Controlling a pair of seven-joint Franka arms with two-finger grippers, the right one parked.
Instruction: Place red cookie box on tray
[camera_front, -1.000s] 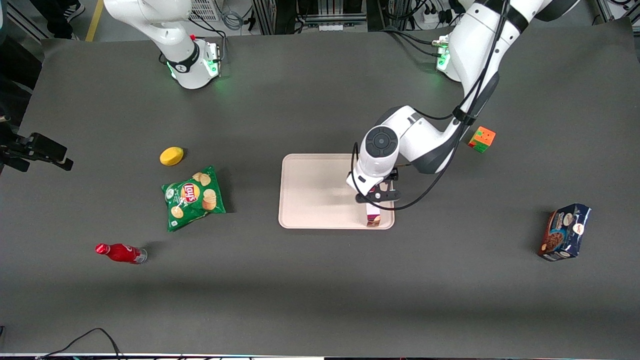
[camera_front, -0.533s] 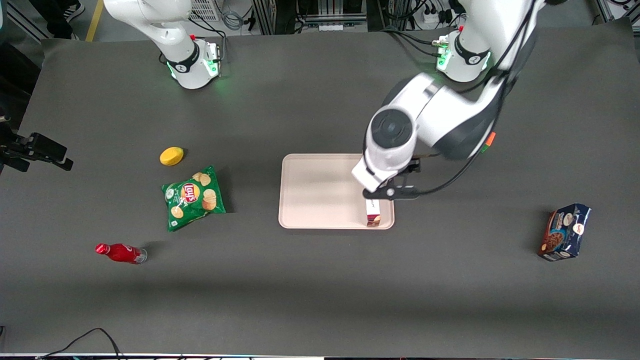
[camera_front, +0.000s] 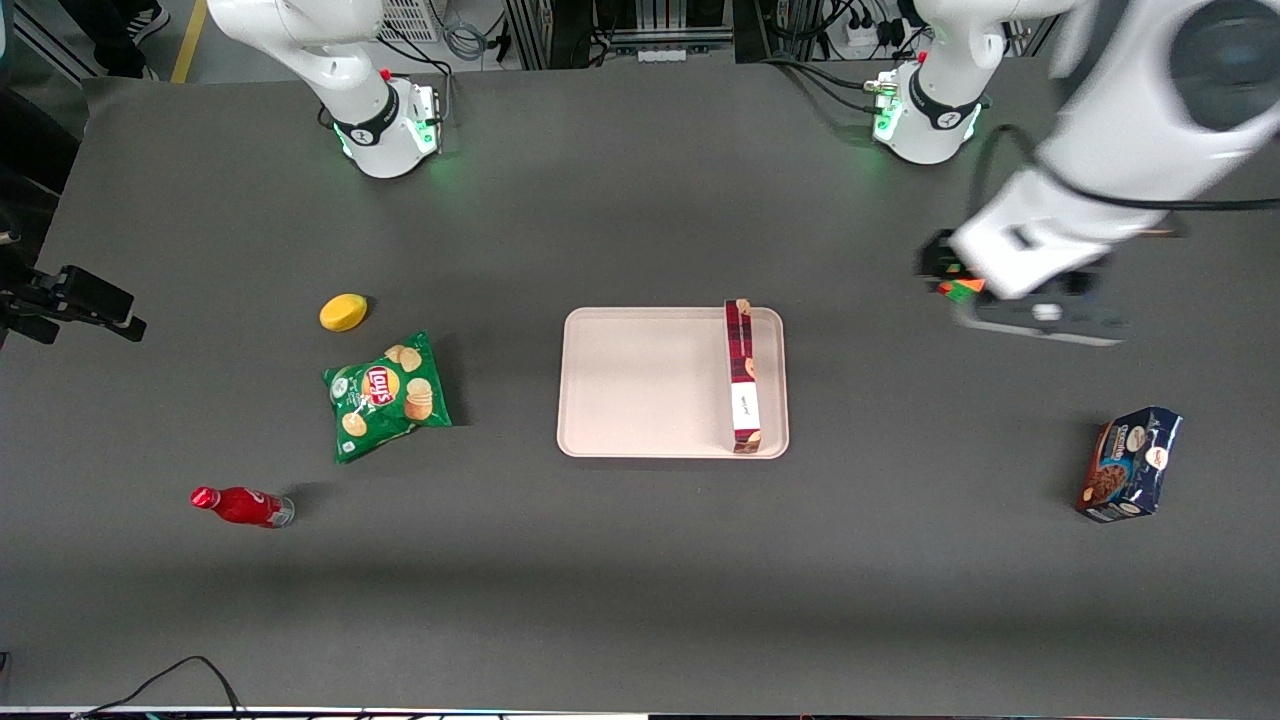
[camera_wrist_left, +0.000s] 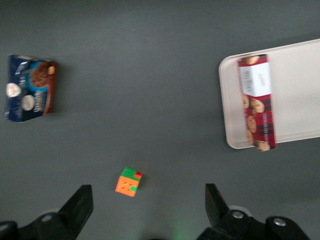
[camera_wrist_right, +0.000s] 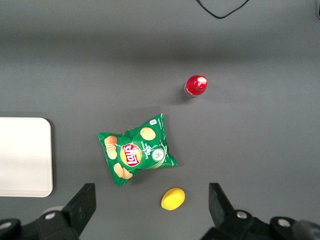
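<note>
The red cookie box lies flat on the tray, along the tray edge toward the working arm's end of the table. Its plaid end points away from the front camera. The left wrist view shows the same box with its plaid end over the tray's rim. My gripper hangs high above the table, well off the tray toward the working arm's end, over a small cube. Nothing sits between its two dark fingers, which stand wide open.
An orange and green cube lies under the gripper. A dark blue cookie package stands nearer the front camera. Toward the parked arm's end lie a green chips bag, a yellow lemon and a red bottle.
The gripper has let go of the cookie box, risen and swung away toward the working arm's end. The box stays on the tray, now fully uncovered.
</note>
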